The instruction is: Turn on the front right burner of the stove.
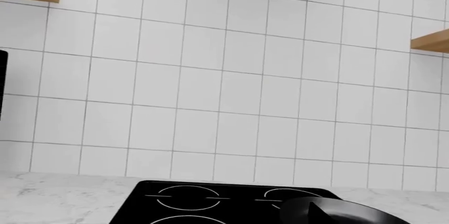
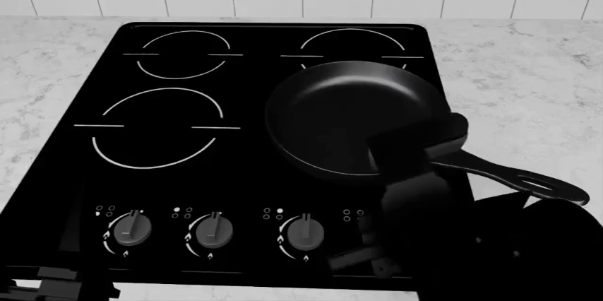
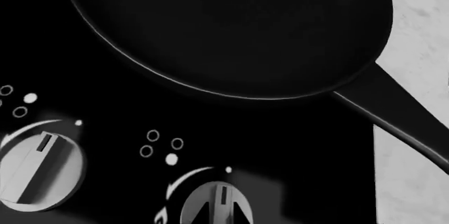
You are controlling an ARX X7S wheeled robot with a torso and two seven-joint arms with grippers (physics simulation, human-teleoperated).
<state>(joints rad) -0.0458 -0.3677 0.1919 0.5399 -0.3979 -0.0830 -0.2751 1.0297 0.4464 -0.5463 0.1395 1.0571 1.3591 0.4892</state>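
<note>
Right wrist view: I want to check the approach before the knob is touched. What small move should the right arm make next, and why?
Probably ease the right gripper straight down onto the rightmost knob. That knob sits at the edge of the right wrist view, its pointer upright, apparently unturned. Its dot mark has the lower right dot filled, matching the front right burner under the frying pan. In the head view the arm hides this knob, so contact cannot be confirmed.

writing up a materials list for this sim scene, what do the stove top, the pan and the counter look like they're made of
The stove looks like glossy black glass: flat, with thin white arcs printed on it. The frying pan reads as dark matte metal, perhaps cast iron or nonstick; only a soft sheen on its rim. The counter looks like polished white marble or a stone imitation, with grey veining.
</note>
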